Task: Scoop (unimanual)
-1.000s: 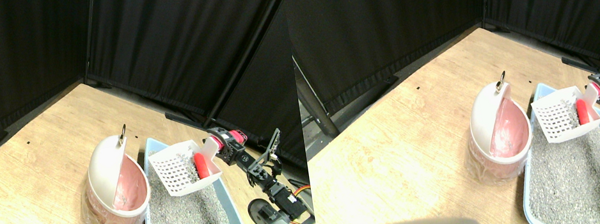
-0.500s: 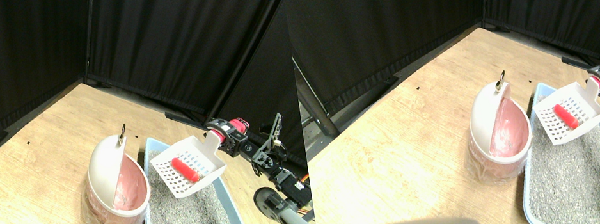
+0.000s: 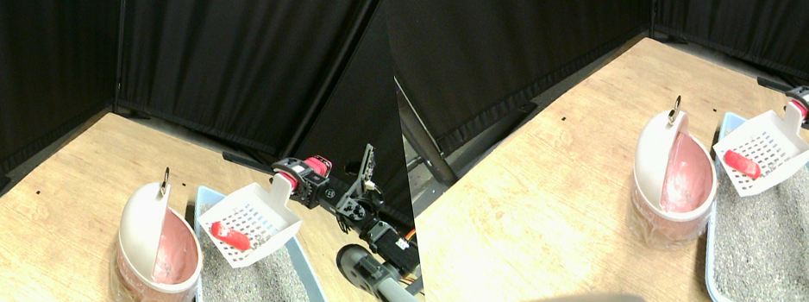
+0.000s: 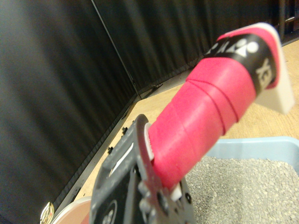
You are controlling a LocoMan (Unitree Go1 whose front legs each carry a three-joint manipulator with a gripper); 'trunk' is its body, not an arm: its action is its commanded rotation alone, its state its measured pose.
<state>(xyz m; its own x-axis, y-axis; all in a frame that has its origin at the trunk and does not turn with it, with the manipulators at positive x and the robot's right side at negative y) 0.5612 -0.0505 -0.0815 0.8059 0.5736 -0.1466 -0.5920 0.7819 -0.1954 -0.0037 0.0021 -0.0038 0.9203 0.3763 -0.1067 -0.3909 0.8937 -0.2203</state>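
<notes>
One gripper [image 3: 302,184] round scoop handle [image 4: 205,109].

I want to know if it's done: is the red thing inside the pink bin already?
No, the red thing lies in the white scoop, which is held above the litter tray beside the bin.

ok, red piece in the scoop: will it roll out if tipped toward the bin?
Likely yes. The red piece looks cylindrical and lies loose near the scoop's open lip. It probably slides easily on smooth plastic, toward the bin.
</notes>
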